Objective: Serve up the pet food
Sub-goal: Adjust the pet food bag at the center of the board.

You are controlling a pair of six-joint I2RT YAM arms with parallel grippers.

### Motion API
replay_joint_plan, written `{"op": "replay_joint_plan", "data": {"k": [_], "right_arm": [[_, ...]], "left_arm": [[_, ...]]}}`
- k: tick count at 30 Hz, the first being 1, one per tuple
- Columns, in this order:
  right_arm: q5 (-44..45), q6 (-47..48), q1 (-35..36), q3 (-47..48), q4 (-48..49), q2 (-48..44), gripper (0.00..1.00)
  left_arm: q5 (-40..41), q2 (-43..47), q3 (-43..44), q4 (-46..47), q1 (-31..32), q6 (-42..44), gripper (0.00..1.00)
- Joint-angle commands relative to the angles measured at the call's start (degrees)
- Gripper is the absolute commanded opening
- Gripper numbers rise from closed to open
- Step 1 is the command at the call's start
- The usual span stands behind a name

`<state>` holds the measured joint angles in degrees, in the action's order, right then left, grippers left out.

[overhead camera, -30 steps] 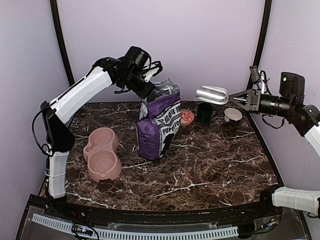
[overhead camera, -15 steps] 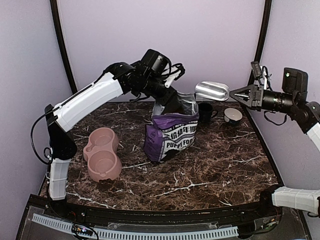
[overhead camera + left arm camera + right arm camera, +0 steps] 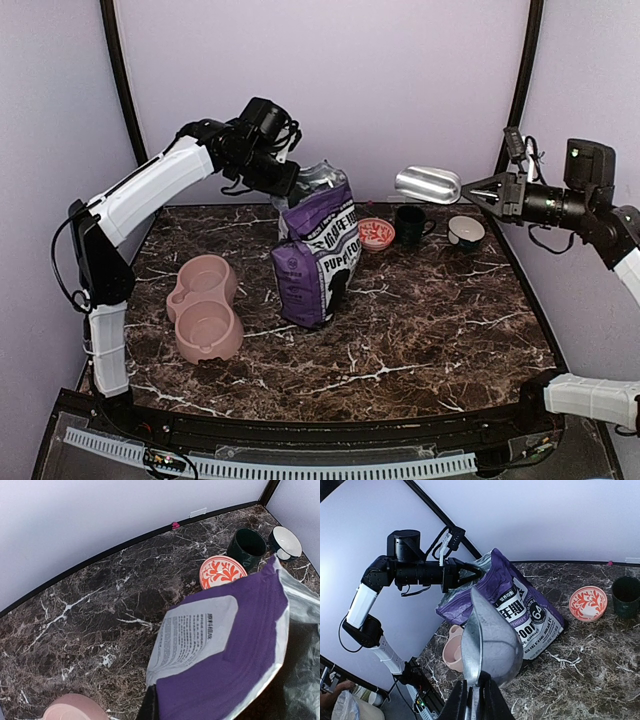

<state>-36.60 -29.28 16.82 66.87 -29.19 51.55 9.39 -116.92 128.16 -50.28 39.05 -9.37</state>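
Observation:
The purple-and-white bag (image 3: 318, 255) stands upright in the middle of the table, leaning a little. My left gripper (image 3: 288, 183) is shut on its crumpled silvery top edge. In the left wrist view the bag (image 3: 235, 655) fills the lower right, and only one dark finger (image 3: 150, 706) shows beside it. My right gripper (image 3: 482, 190) hovers high at the right, shut on the handle of a metal scoop (image 3: 428, 185), which points left toward the bag. The scoop (image 3: 490, 640) looks empty. No pet food is in view. The pink double bowl (image 3: 205, 305) sits at the left.
A red-patterned dish (image 3: 376, 233), a dark green mug (image 3: 410, 224) and a small white-lined cup (image 3: 465, 231) stand in a row at the back right, behind the bag. Purple walls close in the table on three sides.
The left arm swung the bag's top right and forward, then back left to about where it started. The bag stands more upright now. The right gripper and scoop have barely moved.

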Motion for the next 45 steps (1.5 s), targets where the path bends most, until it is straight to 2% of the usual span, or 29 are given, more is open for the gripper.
{"op": "replay_joint_plan", "data": {"k": [1, 7, 12, 20, 26, 30, 35, 37, 41, 45], "right_arm": [[1.01, -0.41, 0.02, -0.47, 3.59, 0.07, 0.00], [2.57, -0.69, -0.03, -2.43, 3.45, -0.43, 0.00], [3.02, -1.83, 0.03, -4.72, 4.54, -1.59, 0.00], [6.67, -10.40, 0.00, -14.73, 12.12, -5.93, 0.00], [12.37, -13.44, 0.04, -19.37, 13.97, -9.21, 0.00], [14.57, -16.69, 0.13, -21.28, 18.08, -10.24, 0.00], [16.56, -18.79, 0.43, -21.65, 23.06, -9.98, 0.00], [17.64, -19.14, 0.81, -21.88, 25.02, -9.93, 0.00], [19.45, -19.67, 2.74, -22.33, 28.51, -9.01, 0.00], [22.83, -18.34, 5.31, -22.27, 30.25, -7.39, 0.00]], "left_arm": [[2.87, 9.63, -1.19, 7.11, 0.15, -4.63, 0.00], [-0.71, 11.82, -4.71, 8.32, 0.20, -4.86, 0.02], [-1.51, 12.77, -6.18, 9.41, 0.17, -3.82, 0.14], [-3.14, 14.84, -6.91, 10.67, 0.20, -2.92, 0.50], [-3.72, 17.65, -5.99, 8.58, 0.53, -4.22, 0.67], [-3.34, 19.70, -4.96, 8.00, 2.60, -5.10, 0.70], [0.01, 19.31, -0.57, 7.78, 11.05, -4.41, 0.71], [-1.08, 18.40, -0.13, 8.05, 12.39, -6.06, 0.71], [-8.21, 16.78, -3.80, 14.40, 14.42, -9.71, 0.69], [-11.98, 12.23, -3.73, 19.03, 16.90, -12.85, 0.66]]}}
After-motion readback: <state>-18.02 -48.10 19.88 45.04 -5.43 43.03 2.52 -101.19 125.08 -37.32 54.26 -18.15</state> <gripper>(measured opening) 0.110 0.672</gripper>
